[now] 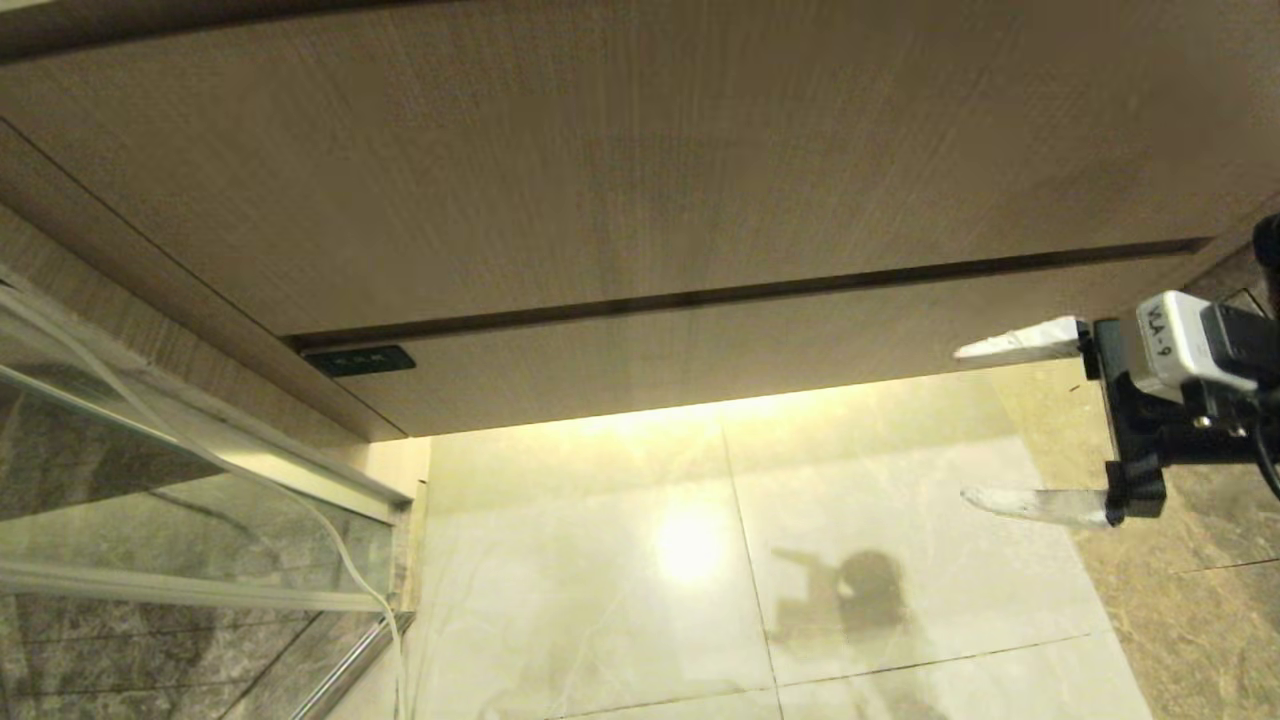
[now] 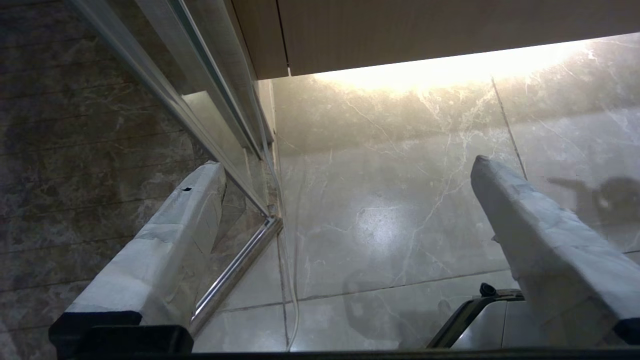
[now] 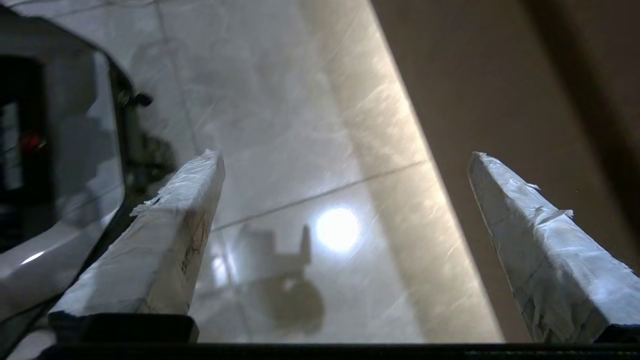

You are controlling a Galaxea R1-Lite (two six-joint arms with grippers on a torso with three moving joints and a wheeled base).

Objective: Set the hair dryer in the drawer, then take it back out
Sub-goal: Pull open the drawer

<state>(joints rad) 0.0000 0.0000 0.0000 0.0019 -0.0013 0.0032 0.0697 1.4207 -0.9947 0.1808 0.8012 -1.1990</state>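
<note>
1. Right now the drawer (image 1: pixel 700 365) is shut, its flat front flush under the taller wood-grain panel (image 1: pixel 620 170), with the small dark label (image 1: pixel 358 360) at its left end.
2. Hair dryer: not visible in any view, so I can't tell whether it is inside the drawer or elsewhere.
3. Right gripper (image 1: pixel 1000 425) sits at the right edge of the head view, level with the drawer's right end and just off its front. Jaws are spread wide with nothing between them, one finger by the drawer's lower edge and the other lower, over the marble floor (image 1: pixel 700 560).
4. My read: it is held wide and sideways to hook the handleless front from its lower lip or side, since there is no knob to pinch.
5. Left gripper (image 2: pixel 345 165) is parked out of the head view, jaws wide apart and empty, aimed at the floor beside the glass shower door (image 2: pixel 165 85). Looks idle, likely kept clear of the working arm.
6. Step, as I judge it: approaching the drawer to pull it out; whether for putting in or taking out I can't say.
</note>
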